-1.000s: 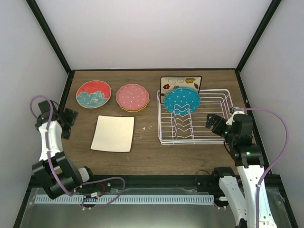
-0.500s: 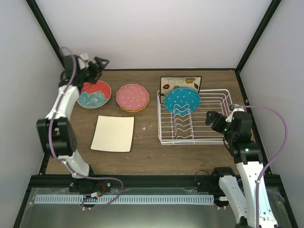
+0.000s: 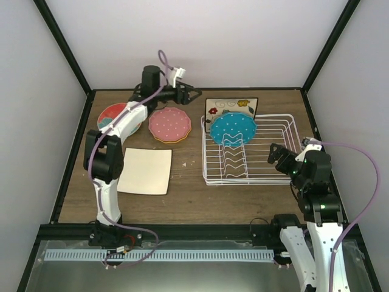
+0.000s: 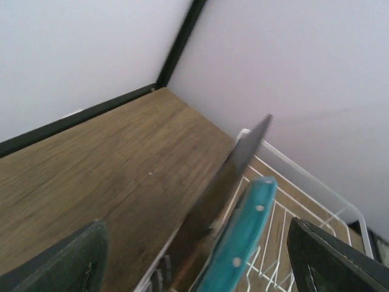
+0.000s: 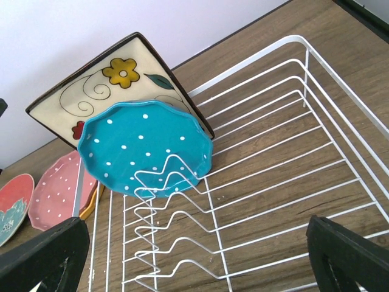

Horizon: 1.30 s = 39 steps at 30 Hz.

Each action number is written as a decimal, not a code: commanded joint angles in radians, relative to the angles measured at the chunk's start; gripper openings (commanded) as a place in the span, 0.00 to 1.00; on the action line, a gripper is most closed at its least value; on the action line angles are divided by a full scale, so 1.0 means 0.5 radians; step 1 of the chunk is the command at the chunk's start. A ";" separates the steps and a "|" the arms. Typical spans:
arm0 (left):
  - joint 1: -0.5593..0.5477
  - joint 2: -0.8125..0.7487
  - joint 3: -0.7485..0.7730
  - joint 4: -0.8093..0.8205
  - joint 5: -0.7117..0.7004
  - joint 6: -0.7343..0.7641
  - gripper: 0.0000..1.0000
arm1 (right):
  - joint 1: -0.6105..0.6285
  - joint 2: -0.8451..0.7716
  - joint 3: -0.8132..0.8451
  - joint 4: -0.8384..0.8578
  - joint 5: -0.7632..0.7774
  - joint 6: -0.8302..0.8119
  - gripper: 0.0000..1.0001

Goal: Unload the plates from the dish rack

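The white wire dish rack (image 3: 238, 182) stands right of centre. The blue dotted plate (image 3: 233, 129) and the floral square plate (image 3: 231, 106) stand upright at its back. On the table lie the red-and-teal plate (image 3: 113, 121), the pink dotted plate (image 3: 170, 124) on the orange plate (image 3: 159, 140), and the plain cream plate (image 3: 144, 171). My left gripper (image 3: 193, 93) is open and empty, just left of the floral plate (image 4: 226, 179) and the blue plate (image 4: 242, 240), seen edge-on. My right gripper (image 3: 276, 155) is open and empty over the rack's right side, facing the blue plate (image 5: 146, 149).
The wavy slot dividers (image 5: 176, 243) in front of the blue plate hold nothing. Black frame posts and white walls close in the table at the back and sides. My left arm reaches over the red-and-teal plate.
My left arm swung up from the near left along the back of the table to beside the rack. My right gripper drew slightly right and back.
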 commanded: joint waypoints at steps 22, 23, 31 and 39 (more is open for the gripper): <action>-0.713 -0.021 -0.057 -0.156 -0.825 1.619 0.65 | -0.007 -0.093 0.110 -0.167 0.112 0.016 1.00; -0.722 0.005 -0.031 -0.174 -0.838 1.644 0.65 | -0.009 -0.092 0.114 -0.165 0.115 0.017 1.00; -0.775 0.191 0.089 -0.219 -0.936 1.760 0.60 | -0.009 -0.101 0.117 -0.172 0.109 0.023 1.00; -0.829 0.241 0.083 -0.219 -1.057 1.779 0.26 | -0.009 -0.112 0.128 -0.195 0.140 0.023 1.00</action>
